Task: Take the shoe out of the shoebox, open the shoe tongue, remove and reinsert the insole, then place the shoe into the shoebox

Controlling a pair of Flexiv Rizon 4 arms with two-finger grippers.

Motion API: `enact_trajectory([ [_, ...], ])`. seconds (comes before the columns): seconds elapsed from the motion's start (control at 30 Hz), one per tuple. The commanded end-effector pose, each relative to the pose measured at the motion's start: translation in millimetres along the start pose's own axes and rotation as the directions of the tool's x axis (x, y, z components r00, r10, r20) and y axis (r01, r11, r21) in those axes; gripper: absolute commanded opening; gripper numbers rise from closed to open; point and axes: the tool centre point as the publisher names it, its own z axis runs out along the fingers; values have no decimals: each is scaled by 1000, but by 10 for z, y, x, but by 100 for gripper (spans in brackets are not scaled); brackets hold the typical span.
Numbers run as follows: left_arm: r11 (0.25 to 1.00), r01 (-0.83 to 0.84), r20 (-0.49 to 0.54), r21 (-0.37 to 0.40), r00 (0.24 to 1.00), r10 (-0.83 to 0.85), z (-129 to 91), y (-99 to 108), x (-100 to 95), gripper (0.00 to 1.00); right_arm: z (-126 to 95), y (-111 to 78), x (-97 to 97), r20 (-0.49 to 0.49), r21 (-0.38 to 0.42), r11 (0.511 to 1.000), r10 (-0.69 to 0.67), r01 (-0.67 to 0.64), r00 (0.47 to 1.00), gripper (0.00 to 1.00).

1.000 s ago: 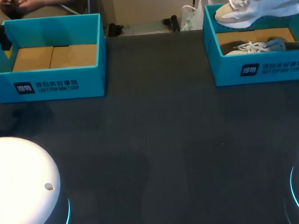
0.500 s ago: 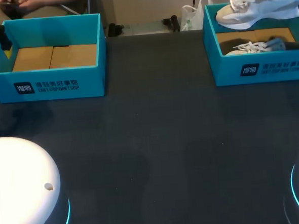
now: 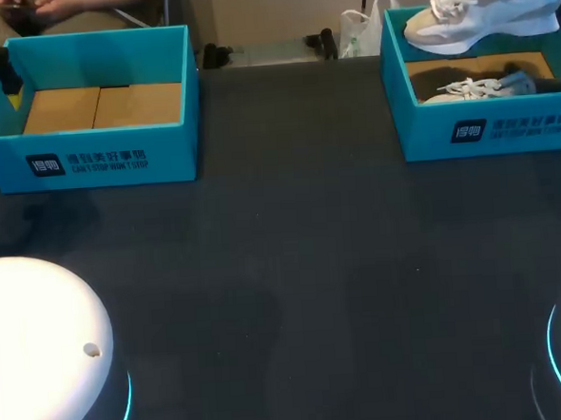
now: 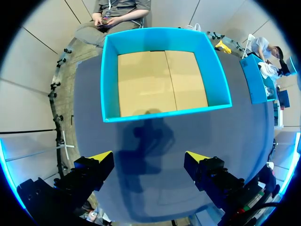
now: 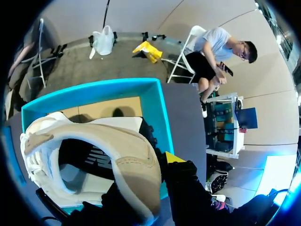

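Right pincer (image 5: pixel 157 162) is clamped on the heel of the white sneaker (image 3: pixel 483 12), with one yellow tip showing outside the collar. It holds the sneaker in the air just above the teal shoebox (image 3: pixel 490 126). Compared with a second ago, the sneaker hangs slightly lower over that box. Inside the box lies a second sneaker (image 3: pixel 468 89), unmoved. Well apart from that box, across the worktop (image 3: pixel 303 266), the left pincer (image 4: pixel 149 157) hovers with fingers spread wide, gripping nothing, as before.
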Motion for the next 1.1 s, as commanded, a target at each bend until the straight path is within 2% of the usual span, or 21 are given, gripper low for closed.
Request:
enact_trajectory([
  [0.03,1000,0,2,1,1000,0,-1,9,1,100,105,44,-5,-13,2,1000,-3,3,1000,0],
  [0.33,1000,0,2,1,1000,0,-1,9,1,100,237,74,31,-28,16,1000,-8,8,1000,0],
  [0.6,1000,0,2,1,1000,0,-1,9,1,100,334,177,69,-33,15,1000,-17,17,999,0],
  [0.73,1000,0,2,1,1000,0,-1,9,1,100,466,240,77,-51,22,999,-23,24,998,0],
  [1.1,1000,0,2,1,1000,0,-1,9,1,100,589,305,149,-67,39,999,-19,21,998,0],
])
